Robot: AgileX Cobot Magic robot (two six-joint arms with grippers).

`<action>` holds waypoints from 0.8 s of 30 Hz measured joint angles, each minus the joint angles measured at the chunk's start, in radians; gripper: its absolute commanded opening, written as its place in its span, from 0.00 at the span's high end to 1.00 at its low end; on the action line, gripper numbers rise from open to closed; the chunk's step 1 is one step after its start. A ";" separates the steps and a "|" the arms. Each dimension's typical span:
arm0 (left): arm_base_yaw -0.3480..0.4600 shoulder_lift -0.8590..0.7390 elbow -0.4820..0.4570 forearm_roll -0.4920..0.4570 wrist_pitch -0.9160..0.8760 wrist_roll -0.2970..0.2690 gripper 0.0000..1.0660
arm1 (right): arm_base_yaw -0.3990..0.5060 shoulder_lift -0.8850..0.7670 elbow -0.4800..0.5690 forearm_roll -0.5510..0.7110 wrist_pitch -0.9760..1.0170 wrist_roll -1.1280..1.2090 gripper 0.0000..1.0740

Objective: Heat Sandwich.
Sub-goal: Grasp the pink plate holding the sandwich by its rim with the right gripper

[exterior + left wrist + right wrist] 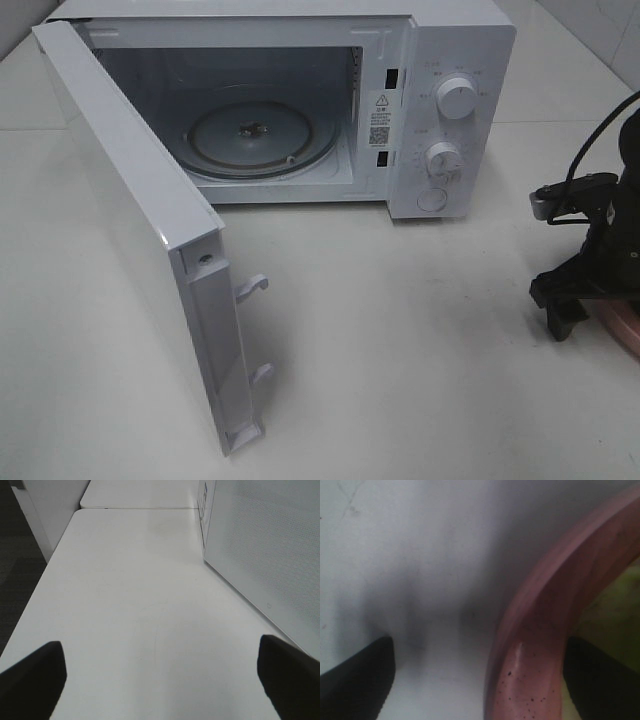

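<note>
As your three cameras recorded it, the flat white tabletop (400,350) carried the following.

Item 1: boxy white microwave oven (455,40), at the far side of the tabletop in your high view. Its white door (130,220) stood swung wide open to the left, with two white latch hooks (252,287) projecting from its free edge. Inside the cavity lay a round clear glass turntable (260,140). The control panel on the right carried an upper round white knob (457,97), a lower round white knob (441,157) and a round white button (432,199) beneath them. A small printed label (381,108) sat on the frame beside the cavity.

Item 2: round pink plate (625,330), at the right edge of your high view and well apart from the oven. It was mostly cut off by the frame and covered by the arm.

Item 3: sandwich (612,605), on that plate. Your right wrist camera showed it only as a blurred pale yellow-green patch inside the rim.

Item 4: your black right fingers (357,675), spread apart and closed on nothing. They straddled the plate's rim, one over the tabletop outside it, the other on the sandwich side. You could not tell whether either touched the plate.

Item 5: your black left fingers (32,680), spread wide and holding nothing. They hung over the tabletop, with the door's dotted outer face near them on one side.
</note>
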 measured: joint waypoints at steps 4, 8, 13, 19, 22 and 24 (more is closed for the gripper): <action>0.000 0.000 0.000 0.000 0.000 0.000 0.08 | 0.000 0.006 -0.001 0.001 0.001 0.003 0.21; 0.000 0.000 0.000 0.000 0.000 0.000 0.08 | 0.000 0.006 -0.004 0.002 0.003 0.006 0.29; 0.000 0.000 0.000 0.000 0.000 0.000 0.08 | 0.000 0.007 -0.006 0.000 0.003 0.018 0.50; 0.000 0.000 0.000 0.000 0.000 0.000 0.08 | 0.000 0.017 -0.014 -0.039 0.030 0.041 0.94; 0.000 0.000 0.000 0.000 0.000 0.000 0.08 | 0.000 0.016 -0.019 -0.051 0.047 0.047 1.00; 0.000 0.000 0.000 0.000 0.000 0.000 0.08 | 0.000 0.016 -0.021 -0.056 0.053 0.048 1.00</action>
